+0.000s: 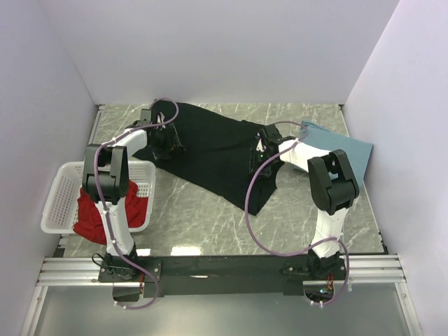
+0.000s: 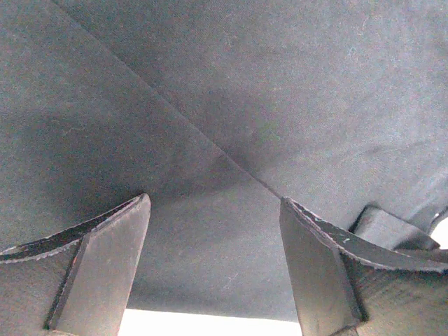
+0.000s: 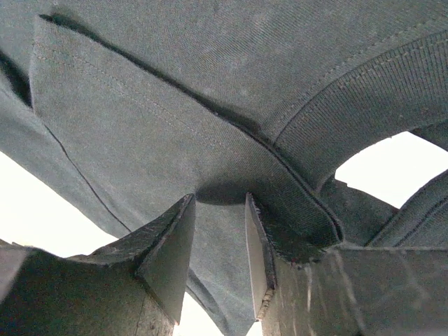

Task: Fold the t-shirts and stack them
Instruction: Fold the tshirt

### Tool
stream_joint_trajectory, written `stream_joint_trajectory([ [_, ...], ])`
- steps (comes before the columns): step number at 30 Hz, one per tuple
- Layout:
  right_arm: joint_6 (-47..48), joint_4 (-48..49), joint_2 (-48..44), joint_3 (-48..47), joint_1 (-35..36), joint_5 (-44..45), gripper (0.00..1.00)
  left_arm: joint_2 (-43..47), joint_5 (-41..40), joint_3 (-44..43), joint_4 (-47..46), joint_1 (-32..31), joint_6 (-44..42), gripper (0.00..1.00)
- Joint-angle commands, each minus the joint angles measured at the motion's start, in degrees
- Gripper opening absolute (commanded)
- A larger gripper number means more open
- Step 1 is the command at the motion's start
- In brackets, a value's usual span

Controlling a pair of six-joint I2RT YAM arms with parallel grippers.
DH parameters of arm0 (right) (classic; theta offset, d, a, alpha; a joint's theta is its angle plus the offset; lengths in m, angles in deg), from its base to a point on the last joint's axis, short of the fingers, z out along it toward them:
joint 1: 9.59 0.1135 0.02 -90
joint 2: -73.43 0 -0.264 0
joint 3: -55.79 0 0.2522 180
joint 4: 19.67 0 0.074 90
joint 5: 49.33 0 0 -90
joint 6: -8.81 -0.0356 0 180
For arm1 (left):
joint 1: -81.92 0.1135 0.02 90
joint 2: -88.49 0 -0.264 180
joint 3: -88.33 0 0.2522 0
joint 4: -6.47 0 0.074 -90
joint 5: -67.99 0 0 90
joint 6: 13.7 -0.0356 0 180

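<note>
The large black t-shirt (image 1: 210,150) lies spread at a slant across the marbled table. My left gripper (image 1: 166,140) sits on its left edge. In the left wrist view that gripper (image 2: 213,199) is wide open, with flat black cloth (image 2: 280,84) and a seam under the gap. My right gripper (image 1: 260,155) is at the shirt's right edge. In the right wrist view it (image 3: 218,196) stands half closed, its tips denting the cloth (image 3: 140,126) near the ribbed collar (image 3: 364,105); the pads stay apart. The red t-shirt (image 1: 87,213) is in the basket. The dusty-blue t-shirt (image 1: 346,148) lies folded at the back right.
A white latticed basket (image 1: 59,196) stands at the left edge of the table, partly behind my left arm. Pale walls close in the table at the back and on both sides. Purple cables loop from both arms over the near table.
</note>
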Motion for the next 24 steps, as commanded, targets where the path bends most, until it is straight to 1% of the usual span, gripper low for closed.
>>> stream_joint_trajectory([
  [1,0.1,-4.1,1.3,4.9,1.7,2.5,0.42,0.3,-6.2,4.1,3.4,0.2,-3.0,0.82],
  [9,-2.4,-5.6,-3.0,13.0,3.8,3.7,0.42,4.1,-9.1,7.8,5.2,0.2,-5.3,0.82],
  [14,-4.2,-6.3,-6.2,18.1,5.4,5.6,0.42,5.6,-5.2,11.0,4.8,0.2,-6.7,0.83],
  [24,-10.5,-7.0,-13.2,27.1,8.6,7.6,0.42,9.9,-0.1,16.9,5.3,-0.5,-9.2,0.83],
])
